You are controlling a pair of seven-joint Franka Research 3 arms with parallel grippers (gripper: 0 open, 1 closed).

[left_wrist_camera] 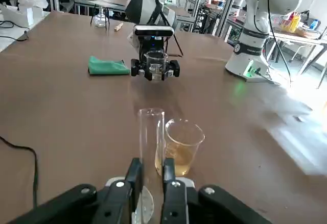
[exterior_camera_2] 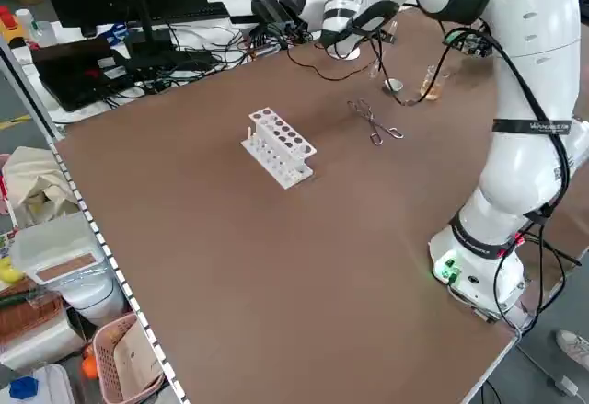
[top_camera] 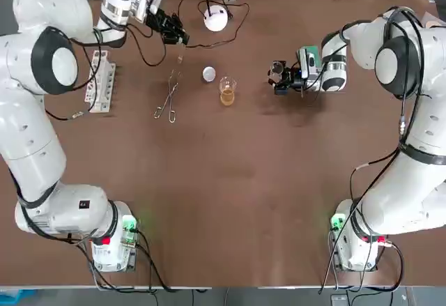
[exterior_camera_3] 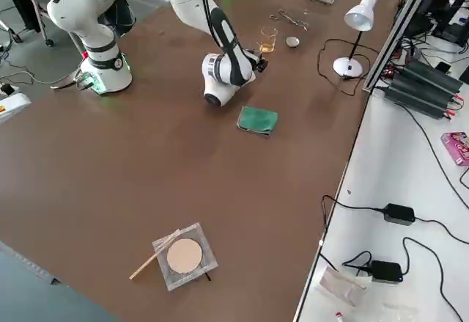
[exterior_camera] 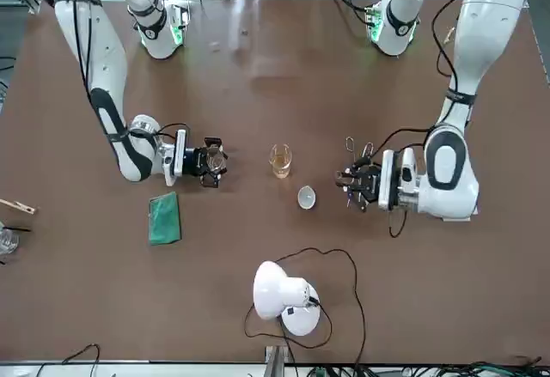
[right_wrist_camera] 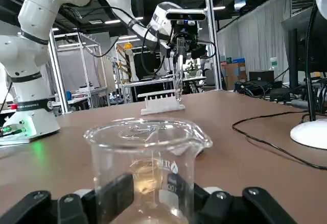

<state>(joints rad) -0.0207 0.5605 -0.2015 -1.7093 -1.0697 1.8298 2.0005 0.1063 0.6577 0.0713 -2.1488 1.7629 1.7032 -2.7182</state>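
Our right gripper (top_camera: 277, 77) sits right of the cup (top_camera: 227, 91). It squeezes an empty beaker (right_wrist_camera: 147, 165) around its sides. Our left gripper (top_camera: 182, 39) hangs left of the cup and farther back, pinching a tube (left_wrist_camera: 149, 132) by one end. We think both are light, slippery glass that breaks easily, so we hold the sides gently.

Amber beaker (top_camera: 227, 93), tongs (top_camera: 167, 97), perhaps a lid (top_camera: 208, 74) crowd the middle.

I count two beakers (exterior_camera: 281, 161) (right_wrist_camera: 145, 152). One test tube (left_wrist_camera: 151, 132), one rack (top_camera: 100, 81), one lamp (top_camera: 215, 18), one green cloth (exterior_camera: 164, 218), one pair of tongs (top_camera: 168, 95)
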